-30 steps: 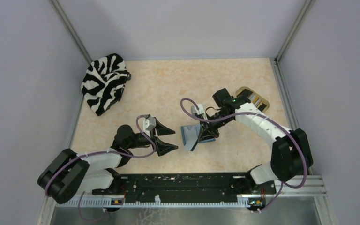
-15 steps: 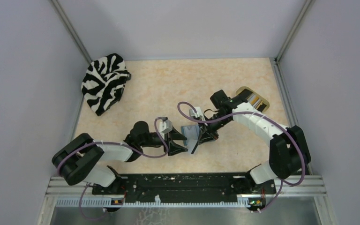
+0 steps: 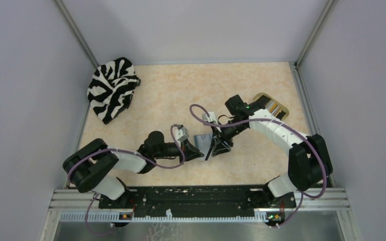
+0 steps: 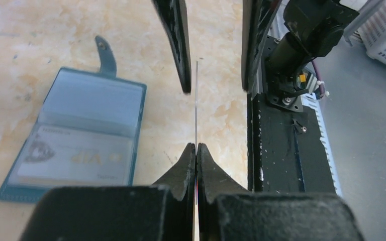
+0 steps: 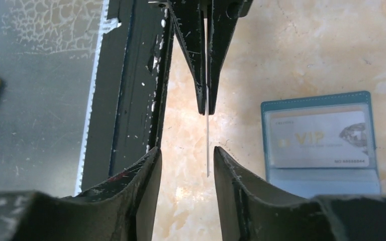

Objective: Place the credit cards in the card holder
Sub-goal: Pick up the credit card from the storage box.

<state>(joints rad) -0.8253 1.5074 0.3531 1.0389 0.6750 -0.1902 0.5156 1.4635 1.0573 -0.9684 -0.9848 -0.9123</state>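
A: From above, the card holder (image 3: 201, 139) lies open on the table (image 3: 181, 95), and both arms meet beside it.
B: Left wrist: left jaws clamp one credit card (image 4: 196, 100) edge-on.
A: Right wrist: right jaws gape around it; an early release could drop it.

A matt leather-like skin with glossy clear plastic pockets is being shown by the card holder (image 4: 93, 100), a smooth, matt marbled face by the tabletop (image 3: 181, 90), and soft fabric by the striped cloth (image 3: 111, 88).
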